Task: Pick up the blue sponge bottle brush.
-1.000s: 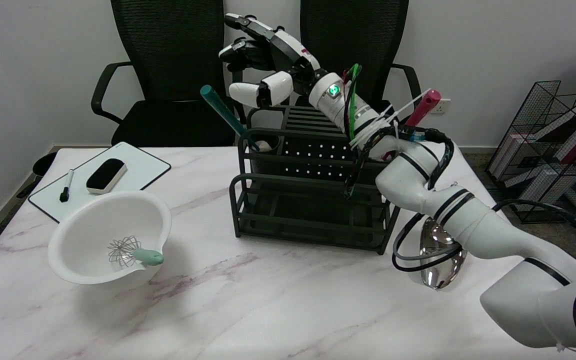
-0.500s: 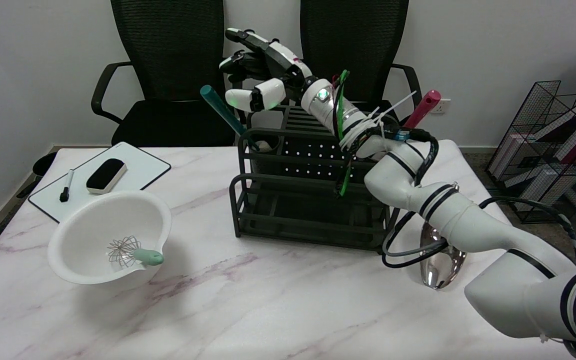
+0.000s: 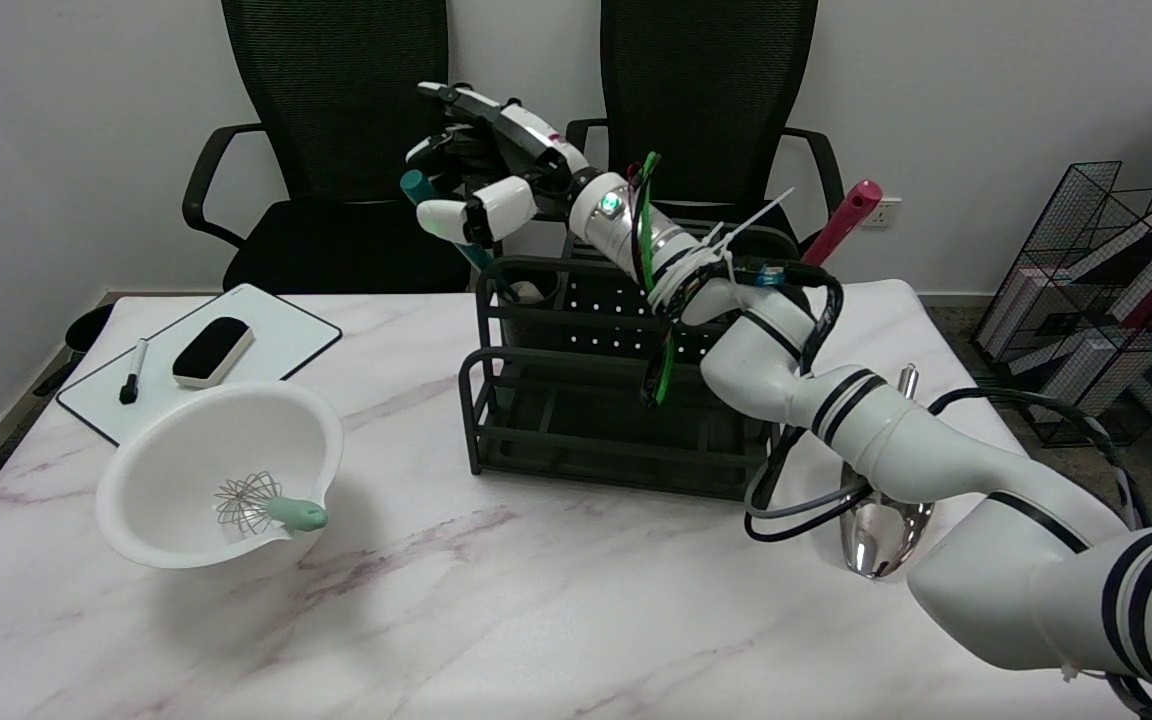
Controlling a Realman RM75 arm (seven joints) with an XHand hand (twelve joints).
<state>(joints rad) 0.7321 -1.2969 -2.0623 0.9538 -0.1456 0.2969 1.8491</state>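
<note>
Right now I have the right arm stretched up and across the black rack (image 3: 576, 400), its hand (image 3: 481, 165) raised beside the top of the bottle brush (image 3: 436, 215), fingers spread around the teal handle tip with nothing gripped that I can see; whether a finger touches it I cannot tell. One brush leans in the rack's rear left cup, a slim teal stick with a pale sponge end low in the cup. One pink-handled tool (image 3: 844, 220) leans at the rack's right. One white bowl (image 3: 221, 480), smooth and round, holds one wire whisk (image 3: 266, 505) with a mint handle. One whiteboard (image 3: 276, 335) carries one marker (image 3: 131, 375) and one black eraser (image 3: 211, 350). One shiny metal spoon (image 3: 876, 530) lies on the marbled worktop (image 3: 496, 620). Two mesh chairs (image 3: 336, 120) stand behind.
</note>
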